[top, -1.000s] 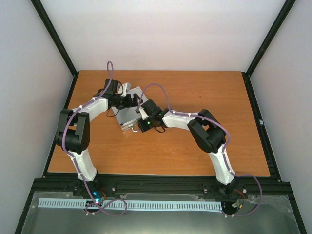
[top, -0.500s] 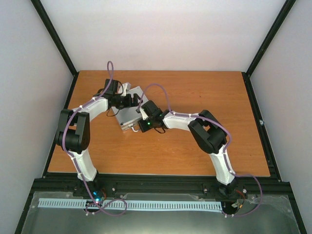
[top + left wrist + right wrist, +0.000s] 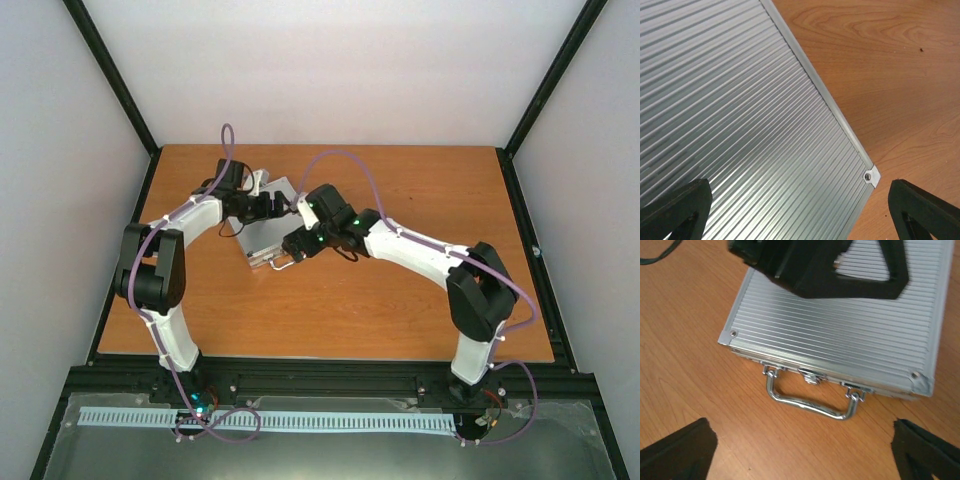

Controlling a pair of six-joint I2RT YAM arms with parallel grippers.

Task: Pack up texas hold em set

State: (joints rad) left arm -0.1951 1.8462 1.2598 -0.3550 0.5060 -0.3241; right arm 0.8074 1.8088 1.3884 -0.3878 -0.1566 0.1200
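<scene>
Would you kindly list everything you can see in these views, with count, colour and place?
case: one, silver, ribbed, shut, on the table's far left part
handle: one, chrome, on the case's front edge, out over the table
latch: one, chrome, mid front edge, above the handle
table: one, brown wood, under it all
walls: white, around the table
arms: two, white and black, reaching in from the near edge
left gripper: black, open, over the lid
right gripper: black, open, before the handle
</scene>
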